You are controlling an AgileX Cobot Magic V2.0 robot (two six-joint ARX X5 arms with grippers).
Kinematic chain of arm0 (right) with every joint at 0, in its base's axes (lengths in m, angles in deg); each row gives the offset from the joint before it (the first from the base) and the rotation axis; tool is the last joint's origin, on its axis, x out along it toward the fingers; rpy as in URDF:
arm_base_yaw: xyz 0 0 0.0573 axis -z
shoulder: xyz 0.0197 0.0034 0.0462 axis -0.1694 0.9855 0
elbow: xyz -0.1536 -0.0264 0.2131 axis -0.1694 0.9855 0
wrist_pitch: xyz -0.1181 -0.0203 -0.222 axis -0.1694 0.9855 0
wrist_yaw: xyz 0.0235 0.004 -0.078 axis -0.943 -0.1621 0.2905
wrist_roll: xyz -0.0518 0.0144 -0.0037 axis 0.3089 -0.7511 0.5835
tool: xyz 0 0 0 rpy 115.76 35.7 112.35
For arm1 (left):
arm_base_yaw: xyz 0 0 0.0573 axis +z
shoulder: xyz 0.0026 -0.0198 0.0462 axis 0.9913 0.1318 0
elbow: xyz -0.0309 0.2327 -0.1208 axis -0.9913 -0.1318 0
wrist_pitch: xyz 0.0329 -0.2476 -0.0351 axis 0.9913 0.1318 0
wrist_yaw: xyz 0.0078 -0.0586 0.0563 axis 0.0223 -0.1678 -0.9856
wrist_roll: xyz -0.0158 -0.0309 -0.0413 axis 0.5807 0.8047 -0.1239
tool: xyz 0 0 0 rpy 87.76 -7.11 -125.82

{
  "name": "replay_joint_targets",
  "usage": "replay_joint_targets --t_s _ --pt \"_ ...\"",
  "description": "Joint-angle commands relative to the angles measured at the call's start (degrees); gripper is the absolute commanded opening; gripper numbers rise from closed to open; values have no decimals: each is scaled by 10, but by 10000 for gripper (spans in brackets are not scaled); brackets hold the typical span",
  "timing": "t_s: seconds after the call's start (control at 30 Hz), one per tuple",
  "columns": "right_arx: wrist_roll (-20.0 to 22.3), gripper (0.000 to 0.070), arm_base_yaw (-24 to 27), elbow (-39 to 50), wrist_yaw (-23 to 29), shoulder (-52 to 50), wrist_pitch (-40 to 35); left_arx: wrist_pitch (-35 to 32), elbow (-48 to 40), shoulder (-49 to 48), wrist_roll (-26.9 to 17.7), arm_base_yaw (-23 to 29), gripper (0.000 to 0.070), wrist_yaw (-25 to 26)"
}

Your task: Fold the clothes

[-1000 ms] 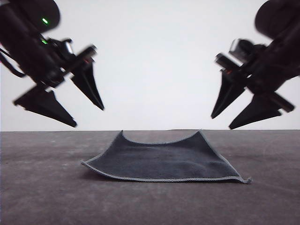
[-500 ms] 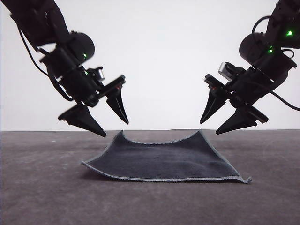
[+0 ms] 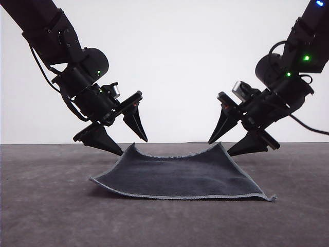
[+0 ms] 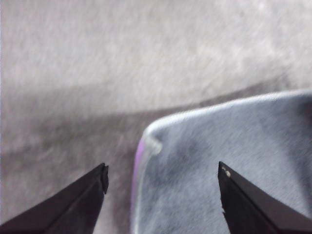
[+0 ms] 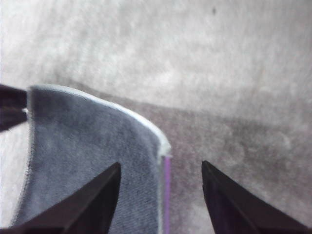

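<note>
Left gripper (image 3: 135,147): fingers spread wide, nothing between them, tips straddling the far-left corner of the cloth (image 3: 180,176) — one tip just outside the raised corner, the other just above it, not yet touching as far as the front view shows. Right gripper (image 3: 220,149): the same, jaws wide and empty, tips bracketing the far-right corner. Wrist views agree: in the left wrist view the two fingers (image 4: 68,204) frame the rounded corner of the cloth (image 4: 224,151), and in the right wrist view the fingers (image 5: 87,204) frame the opposite corner (image 5: 92,146); a thin strip of purple shows at the hem in both, so the purple face is underneath. Change over the last second — both arms have dropped from well above the table and closed in toward the cloth, moving from blurred and high to low and aligned on the two far corners. The cloth itself has not shifted: it lies dark face up in the middle of the grey table (image 3: 46,206), near edge flat, both far corners curling upward. Judgement: approach is essentially complete, the fold has not begun; next step would be closing on both corners, and the lifted corners should make the pinch easier
</note>
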Motion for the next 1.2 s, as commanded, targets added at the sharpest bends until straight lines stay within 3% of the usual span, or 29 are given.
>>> replay_joint_targets --t_s 0.0,0.63,0.8,0.87,1.0,1.07,1.17 --pt "-8 334 -4 -12 -2 13 -10 -6 14 18 1 -2 433 5" --pt "-14 331 -22 -12 -1 13 -13 -8 14 47 28 -5 433 50" --pt "-18 189 -22 -12 -1 13 -19 -21 14 47 26 -5 425 40" --pt "-19 142 -22 -12 0 13 -22 -25 14 47 30 -2 362 40" --pt "-22 68 -22 -12 4 13 -28 -25 14 47 30 2 75 40" --pt "-22 25 -22 -12 13 13 -27 -27 14 47 30 4 26 40" --pt "-22 3 -22 -12 22 13 -27 -28 14 47 30 6 13 39"
